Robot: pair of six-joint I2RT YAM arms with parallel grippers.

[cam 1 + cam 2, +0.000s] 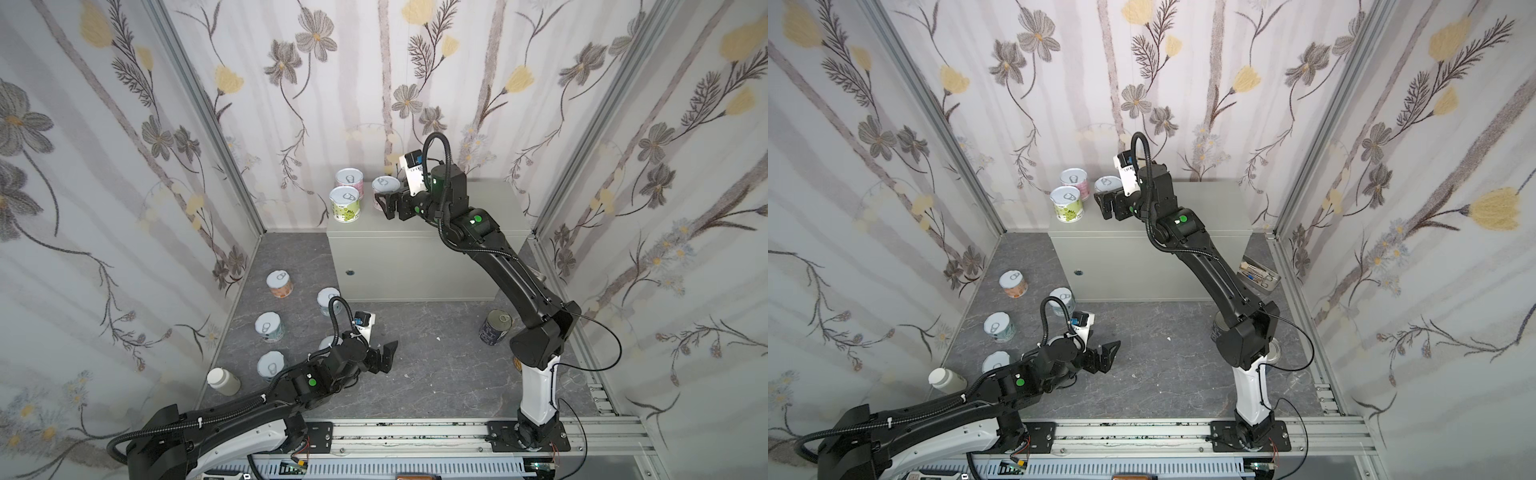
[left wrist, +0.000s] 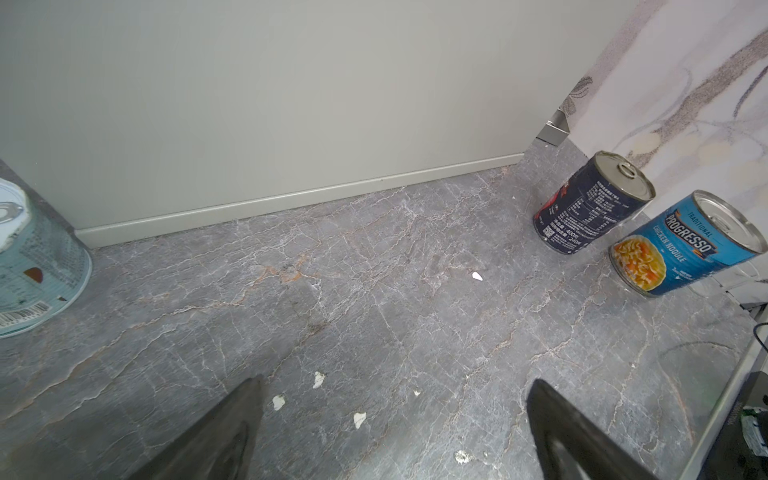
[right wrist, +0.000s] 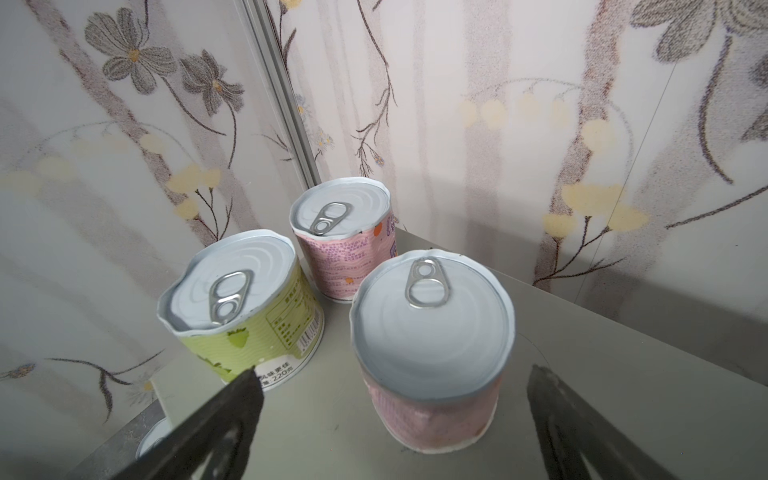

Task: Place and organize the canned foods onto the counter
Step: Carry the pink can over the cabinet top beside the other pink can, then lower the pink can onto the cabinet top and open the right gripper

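Note:
Three short cans stand on the left end of the counter (image 1: pixel 419 237): a pink one (image 1: pixel 349 181) at the back, a green one (image 1: pixel 344 203) in front of it, and another pink can (image 1: pixel 385 188) to their right. My right gripper (image 3: pixel 392 372) is open around that nearer pink can (image 3: pixel 432 353), with both fingers apart from it. Several short cans (image 1: pixel 279 284) stand on the dark floor at the left. A navy can (image 2: pixel 594 203) and a blue Progresso can (image 2: pixel 685 245) stand at the right. My left gripper (image 2: pixel 395 415) hangs open and empty over the floor.
A white-capped beige bottle (image 1: pixel 223 381) stands at the floor's front left. A metal tray of utensils (image 1: pixel 1260 276) lies on the floor to the right of the counter. Flowered walls close in three sides. An aluminium rail (image 1: pixel 415 432) runs along the front.

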